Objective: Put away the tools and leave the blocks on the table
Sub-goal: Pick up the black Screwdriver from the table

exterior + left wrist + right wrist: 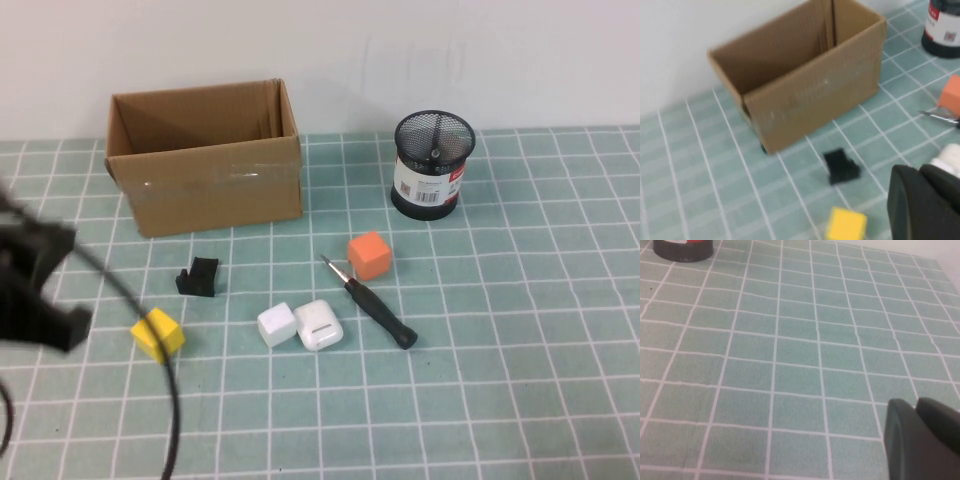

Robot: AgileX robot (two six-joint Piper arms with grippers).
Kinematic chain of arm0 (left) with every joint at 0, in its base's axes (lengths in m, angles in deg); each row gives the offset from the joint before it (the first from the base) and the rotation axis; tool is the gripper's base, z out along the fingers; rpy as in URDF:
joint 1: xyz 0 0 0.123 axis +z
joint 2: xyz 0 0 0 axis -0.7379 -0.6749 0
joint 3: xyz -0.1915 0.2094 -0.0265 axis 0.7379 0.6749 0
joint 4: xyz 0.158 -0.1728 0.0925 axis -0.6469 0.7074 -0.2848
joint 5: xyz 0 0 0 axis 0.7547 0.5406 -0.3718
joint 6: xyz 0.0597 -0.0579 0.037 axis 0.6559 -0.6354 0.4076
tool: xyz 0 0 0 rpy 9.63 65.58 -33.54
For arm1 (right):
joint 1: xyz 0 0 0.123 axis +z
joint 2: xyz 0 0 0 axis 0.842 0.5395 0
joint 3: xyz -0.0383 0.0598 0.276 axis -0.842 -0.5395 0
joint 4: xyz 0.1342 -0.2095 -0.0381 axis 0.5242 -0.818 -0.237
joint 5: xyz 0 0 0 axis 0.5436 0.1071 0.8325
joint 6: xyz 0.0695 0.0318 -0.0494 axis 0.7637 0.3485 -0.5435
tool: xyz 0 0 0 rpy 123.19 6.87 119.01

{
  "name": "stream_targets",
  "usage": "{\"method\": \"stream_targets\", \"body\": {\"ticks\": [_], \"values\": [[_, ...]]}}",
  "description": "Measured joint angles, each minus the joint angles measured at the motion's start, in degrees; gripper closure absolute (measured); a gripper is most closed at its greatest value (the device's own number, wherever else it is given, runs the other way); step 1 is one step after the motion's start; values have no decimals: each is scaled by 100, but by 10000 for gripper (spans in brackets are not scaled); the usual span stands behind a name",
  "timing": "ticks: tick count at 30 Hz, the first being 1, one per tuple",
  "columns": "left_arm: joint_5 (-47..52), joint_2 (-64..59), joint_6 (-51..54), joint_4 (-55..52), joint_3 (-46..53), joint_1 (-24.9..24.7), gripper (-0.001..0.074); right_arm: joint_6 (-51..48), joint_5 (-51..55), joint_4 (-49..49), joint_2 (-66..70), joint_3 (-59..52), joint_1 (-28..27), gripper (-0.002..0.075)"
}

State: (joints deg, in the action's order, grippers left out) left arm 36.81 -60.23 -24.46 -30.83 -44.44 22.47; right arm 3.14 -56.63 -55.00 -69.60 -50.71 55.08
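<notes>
At the far left of the high view the left gripper (35, 290) is seen above the desk (520, 350), blurred and dark; whether its jaws are open or closed cannot be told, and nothing is seen held in them. One yellow block (158, 334) lies just beside it, with a black cable crossing its near edge. One open cardboard box (205, 158) stands behind, near the back edge of the desk. One small black bracket (199, 277) rests in front of the box. Two white pieces are recorded at centre, touching each other: a white block (276, 325) and a white rounded-edge piece (319, 325) with a slot in its top. One screwdriver (370, 303) is counted, black-handled, lying flat with its metal tip pointing toward the back left, just beside one orange block (369, 256). One black mesh pen holder (432, 163) stands upright behind the orange block, well apart from it. No other tool is seen on the desk. The right gripper (925, 440) is visible only in the right wrist view, as a dark edge over bare tiles; the state of its jaws cannot be told.
</notes>
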Motion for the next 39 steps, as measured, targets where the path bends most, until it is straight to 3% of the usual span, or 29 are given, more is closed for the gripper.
{"method": "stream_targets", "body": {"ticks": [8, 17, 23, 30, 34, 39], "values": [[639, 529, -851, -35, 627, 0, 735, -12, 0, 0, 0, 0, 0, 733], [452, 529, -1015, -457, 793, 0, 735, -10, 0, 0, 0, 0, 0, 733], [-1060, 1133, -831, -528, 1522, 132, 735, -1, 0, 0, 0, 0, 0, 733], [-4081, 2537, -241, -119, 3206, 1103, 735, -1, 0, 0, 0, 0, 0, 733], [-4308, 3347, -272, -82, 3709, 1636, 735, -9, 0, 0, 0, 0, 0, 733], [-3652, 4206, -391, -84, 4104, 1885, 735, -9, 0, 0, 0, 0, 0, 733]]}}
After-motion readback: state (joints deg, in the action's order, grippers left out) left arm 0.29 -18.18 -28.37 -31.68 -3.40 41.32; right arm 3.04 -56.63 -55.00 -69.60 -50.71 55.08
